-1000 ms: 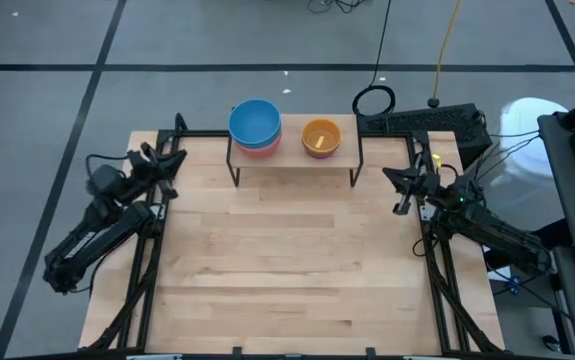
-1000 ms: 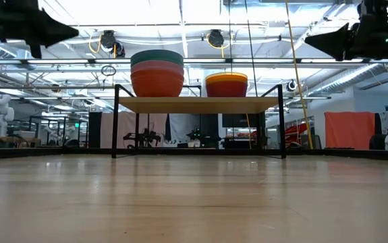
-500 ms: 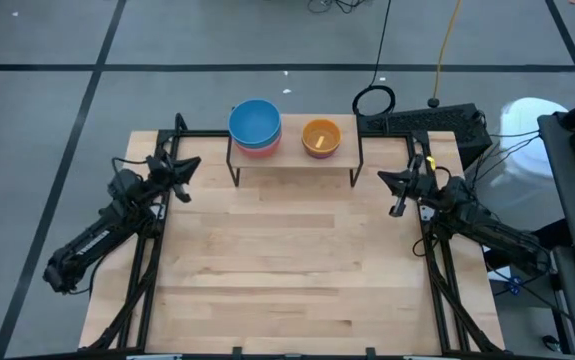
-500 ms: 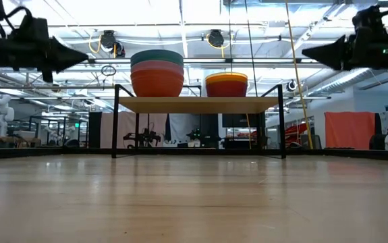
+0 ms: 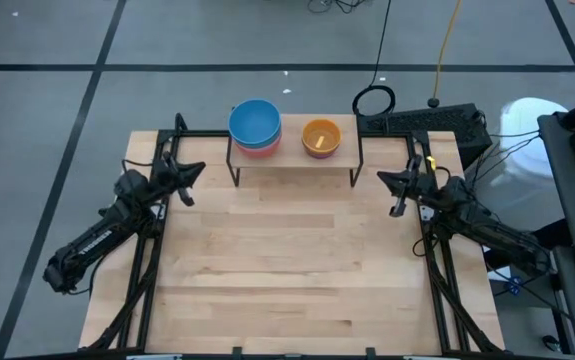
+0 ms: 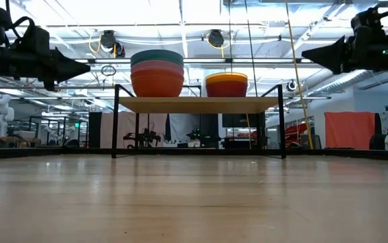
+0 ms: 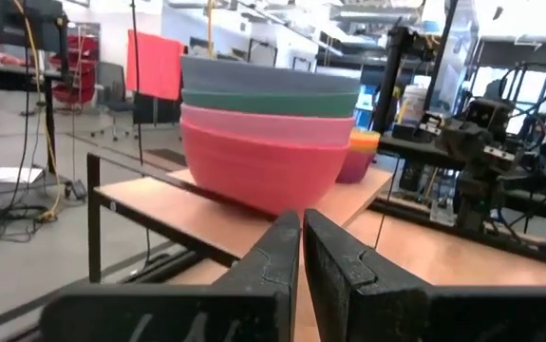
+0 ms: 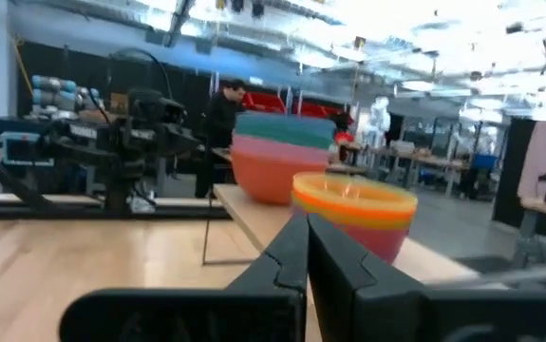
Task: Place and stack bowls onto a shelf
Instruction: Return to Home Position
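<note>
While the low light-wood, black-legged shelf point(image 5: 292, 152) is lying lengthwise left-to-right, bearing a blue-topped plastic bowl stack point(image 5: 255, 124) and a yellow-topped plastic bowl stack point(image 5: 321, 137), the left gripper point(image 5: 199, 168) and right gripper point(image 5: 382, 177) are hovering empty, fingers together.

Bright ceiling lights point(image 6: 146, 17) glare above an evenly lit tabletop point(image 5: 287, 270).

One shelf point(image 5: 292, 152), two stacks of bowls point(image 5: 255, 127), one left claw point(image 5: 195, 169) and one right claw point(image 5: 384, 178).
</note>
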Available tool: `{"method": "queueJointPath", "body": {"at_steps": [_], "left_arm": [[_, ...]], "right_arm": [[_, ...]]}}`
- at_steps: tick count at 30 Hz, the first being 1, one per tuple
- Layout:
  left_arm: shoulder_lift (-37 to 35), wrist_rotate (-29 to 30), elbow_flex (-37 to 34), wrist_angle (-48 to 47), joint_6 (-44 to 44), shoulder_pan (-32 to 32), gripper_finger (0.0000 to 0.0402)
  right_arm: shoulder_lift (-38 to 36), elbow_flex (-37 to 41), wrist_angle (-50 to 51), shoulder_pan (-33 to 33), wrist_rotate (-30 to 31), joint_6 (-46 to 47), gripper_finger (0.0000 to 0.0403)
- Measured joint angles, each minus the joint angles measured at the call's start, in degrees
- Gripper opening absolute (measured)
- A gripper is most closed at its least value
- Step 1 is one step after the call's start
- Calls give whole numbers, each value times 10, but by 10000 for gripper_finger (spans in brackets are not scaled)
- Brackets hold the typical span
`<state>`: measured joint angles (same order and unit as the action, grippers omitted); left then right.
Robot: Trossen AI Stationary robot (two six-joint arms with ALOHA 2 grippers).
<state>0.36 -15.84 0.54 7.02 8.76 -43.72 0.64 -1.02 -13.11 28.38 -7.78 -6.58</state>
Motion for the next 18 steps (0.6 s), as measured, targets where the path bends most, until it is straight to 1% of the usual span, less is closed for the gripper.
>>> {"method": "queueJointPath", "body": {"at_steps": [5, 12, 18], "left_arm": [[1, 2, 0, -40, 6, 0, 24], [20, 5, 0, -41, 6, 0, 24], [23, 7, 0, -41, 4, 0, 24]], "right_arm": [[0, 1, 21, 0, 1, 31, 0], [0, 1, 36, 0, 1, 33, 0], [0, 2, 36, 0, 2, 33, 0]]}}
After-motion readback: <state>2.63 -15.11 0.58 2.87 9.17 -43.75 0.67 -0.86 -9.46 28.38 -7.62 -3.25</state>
